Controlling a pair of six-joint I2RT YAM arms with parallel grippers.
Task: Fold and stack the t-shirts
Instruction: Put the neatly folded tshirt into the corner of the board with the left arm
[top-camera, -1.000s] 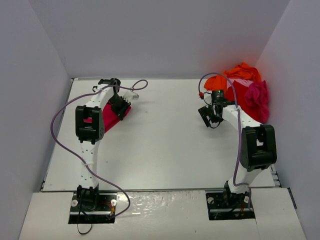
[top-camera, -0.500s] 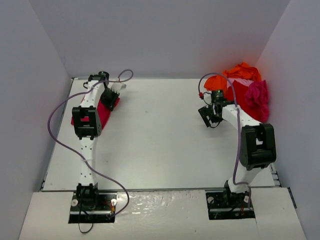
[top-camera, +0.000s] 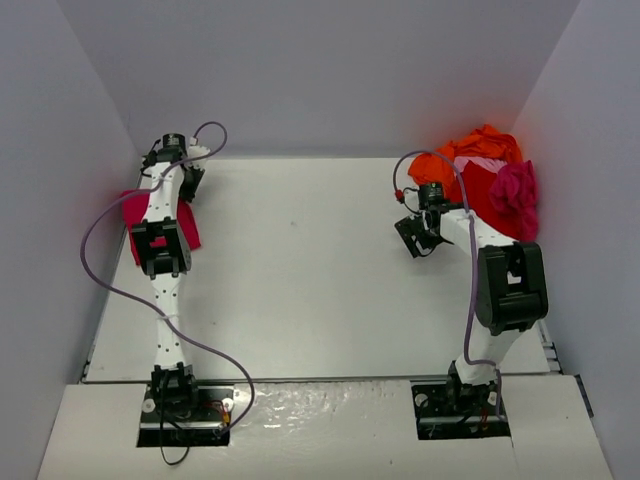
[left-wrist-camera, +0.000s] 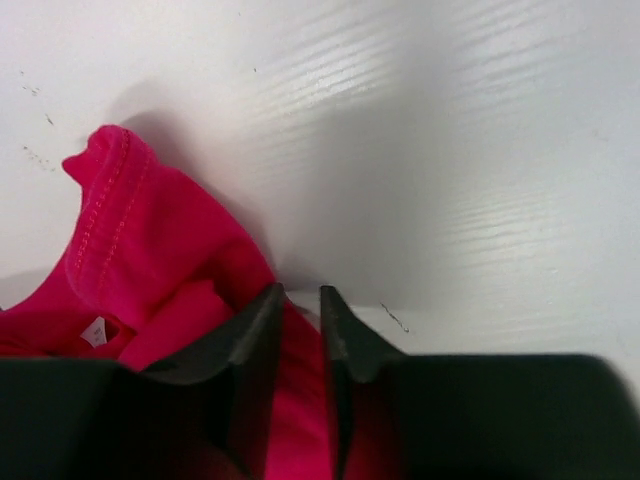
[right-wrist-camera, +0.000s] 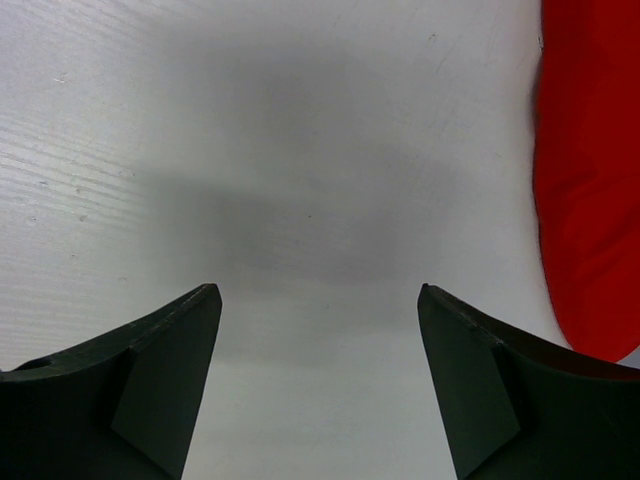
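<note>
Left pincer (left-wrist-camera: 300, 297) outstretched, tight on t-shirt (left-wrist-camera: 150, 250)

You have bright, even light from overhead in top view; worktop (top-camera: 320, 270) near white, shadows on it faint. Pink glow on right wall (top-camera: 95, 170) beside red and orange shirts. Left wrist view: soft grey shadow ahead of left claw (left-wrist-camera: 300, 292), streaky sheen at right, claw body blurred along bottom. Right wrist view: broad soft shadow mid-frame, right claw (right-wrist-camera: 317, 290) fingers out of focus, red shirt (right-wrist-camera: 590, 200) saturated, edge soft.
</note>
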